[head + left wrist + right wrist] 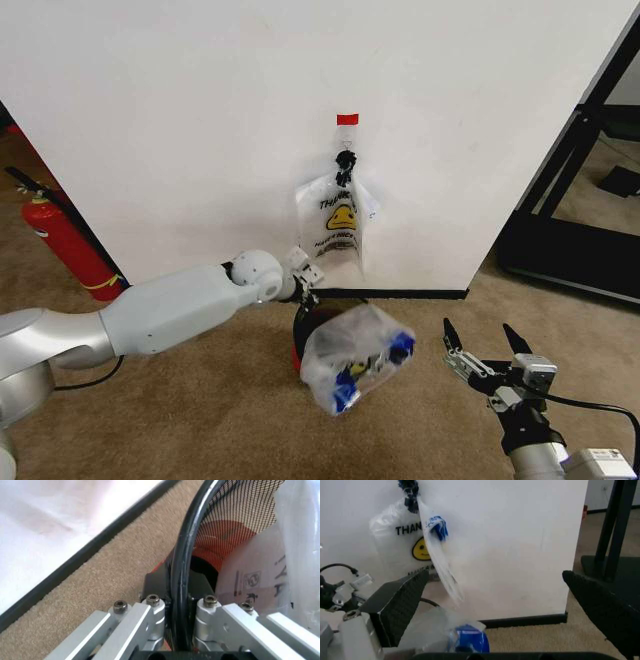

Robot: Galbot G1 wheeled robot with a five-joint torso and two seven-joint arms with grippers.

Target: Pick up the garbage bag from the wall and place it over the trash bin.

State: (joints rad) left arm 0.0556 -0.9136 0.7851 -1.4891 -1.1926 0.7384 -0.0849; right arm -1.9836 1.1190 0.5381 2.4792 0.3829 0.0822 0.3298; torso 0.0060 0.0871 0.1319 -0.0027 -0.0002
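Crinkly white plastic is draped over the trash bin (303, 340), and that's the garbage bag (352, 369) with its blue patches, slumped across the front and right side of the rim rather than seated around it. Another smiley bag (338, 222) hangs from the black clip (346, 160) on the wall (180, 120), under the red tape strip (347, 119). That one isn't in play.

Over on the left, the left gripper (181, 607) is right down at the bin's far edge; the left wrist view shows the black rim running between its two fingers (150, 618), which look closed on it, with the bag's plastic just beside on the inside. The right gripper (487, 351) hovers high over the carpet (200, 420), well to the right of the bin, fingers spread wide and empty.

Now the risk, as I read it: the bag looks bunched and lopsided, so much of the rim may be uncovered. Thin plastic like this slides, and if the left gripper lets go or tugs, the bag could slip off onto the carpet. Pulling hard on the rim could also tip such a light bin.
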